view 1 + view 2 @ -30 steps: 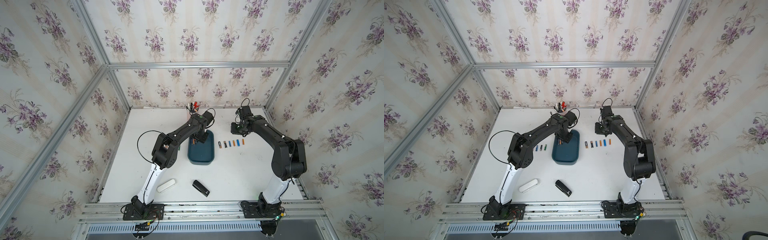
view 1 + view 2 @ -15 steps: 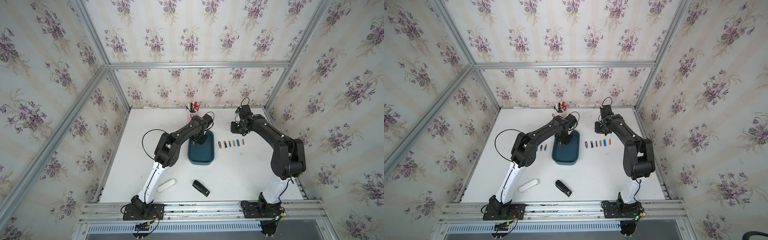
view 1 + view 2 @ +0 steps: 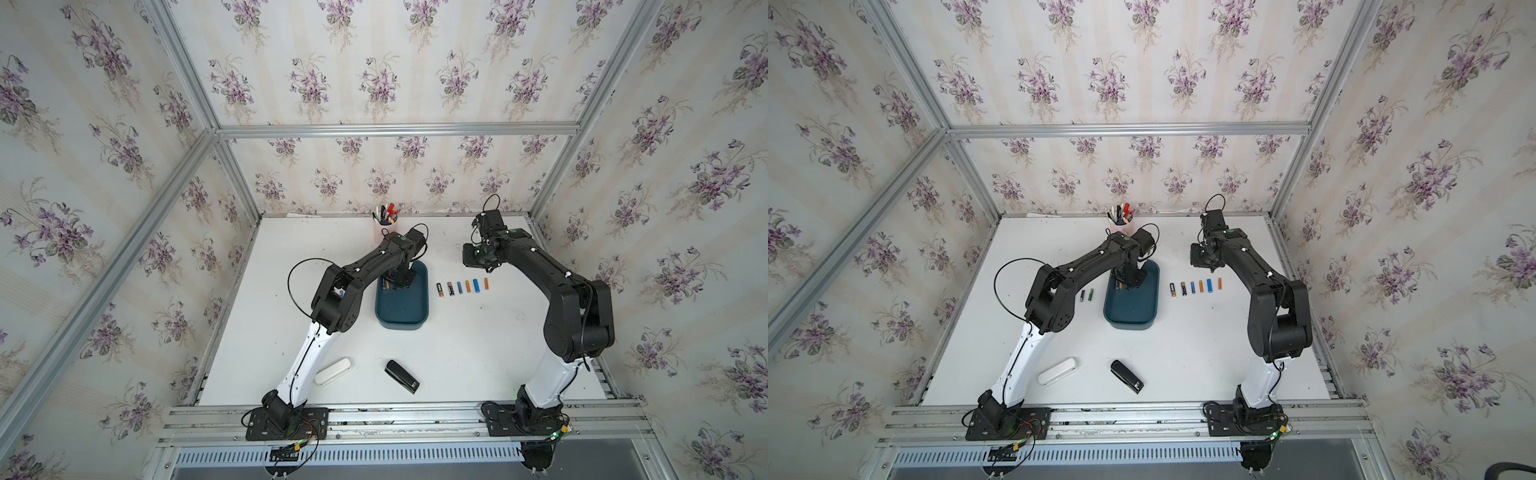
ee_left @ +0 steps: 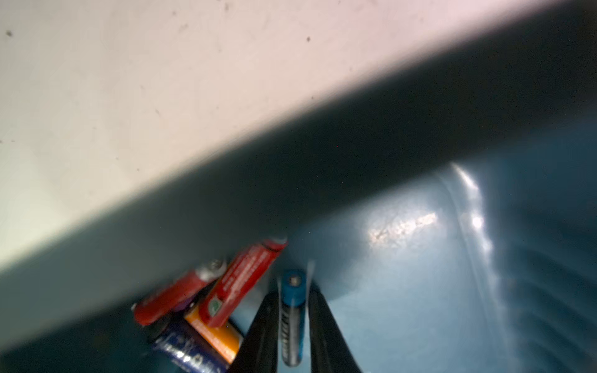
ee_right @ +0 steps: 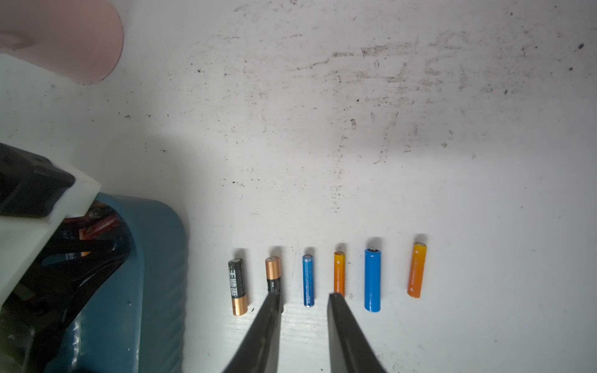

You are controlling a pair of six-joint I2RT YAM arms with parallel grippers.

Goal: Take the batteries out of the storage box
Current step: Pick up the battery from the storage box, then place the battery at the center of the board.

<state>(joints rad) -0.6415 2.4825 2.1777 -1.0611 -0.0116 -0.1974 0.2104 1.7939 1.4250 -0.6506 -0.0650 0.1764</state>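
Left gripper (image 4: 294,295) sits in the storage box (image 3: 403,309), at its far-left corner, jaws closing on a blue battery (image 4: 292,281) lying lengthwise along the fingers (image 4: 265,323), 2 red batteries (image 4: 242,284) just beside. Right gripper (image 5: 304,297) hangs with jaws apart, empty, over 6 batteries (image 5: 372,281).

Pink pen cup (image 3: 384,231) at back; black stapler (image 3: 401,376) near white oblong (image 3: 332,372), perhaps case, at front
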